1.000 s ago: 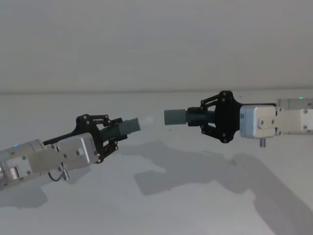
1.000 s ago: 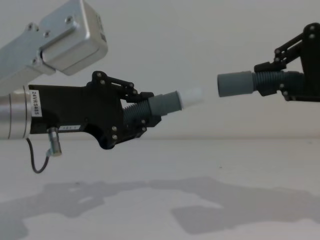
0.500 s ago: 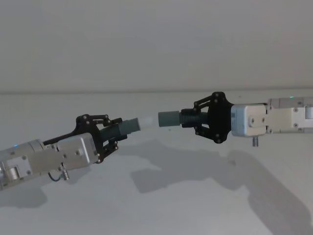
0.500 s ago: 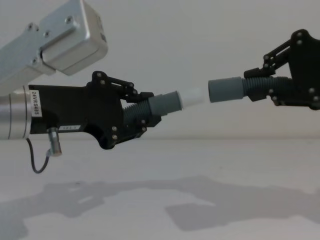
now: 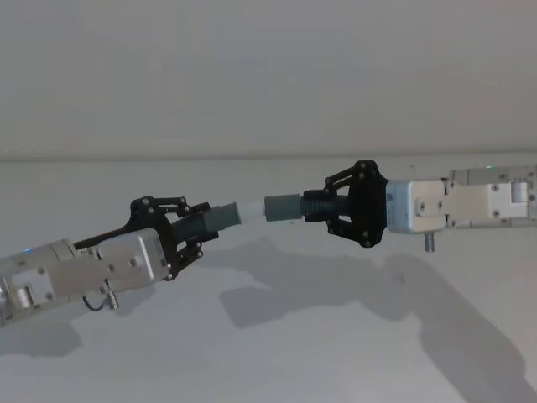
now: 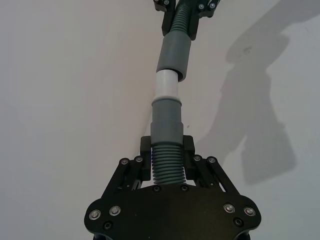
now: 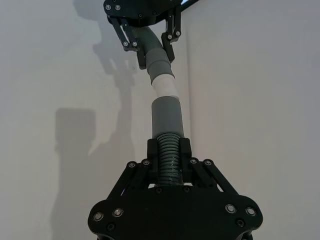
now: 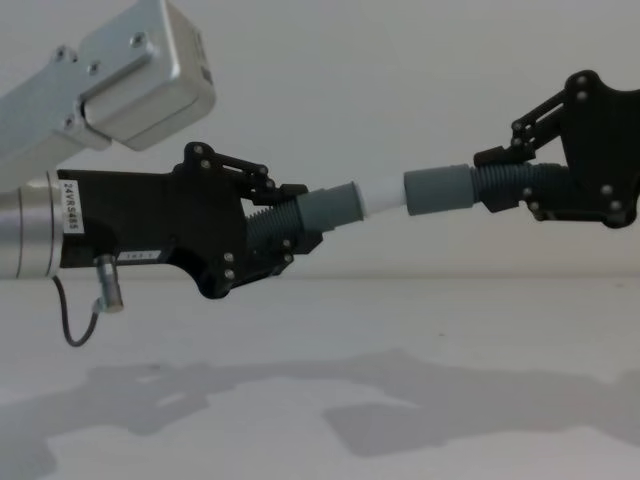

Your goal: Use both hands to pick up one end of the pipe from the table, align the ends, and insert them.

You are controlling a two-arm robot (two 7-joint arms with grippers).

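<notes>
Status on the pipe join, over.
Left gripper shut on white-tipped piece. Right gripper shut on collar piece. White tip entering collar mouth, both above table. Nothing in the way.

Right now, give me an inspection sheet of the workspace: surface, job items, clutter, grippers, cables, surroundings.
Surface: white table, bare, arm shadows on it.
Job's things: both pipe pieces held in the air; white plug tip meets the mouth of the grey collar, part of the tip exposed; pieces angled slightly to each other.
Clutter: nothing seen.
Grippers: left gripper shut on the white-tipped piece; right gripper shut on the collar piece.
Cables: thin black cable looping under the left wrist.
Surroundings: plain pale wall.
</notes>
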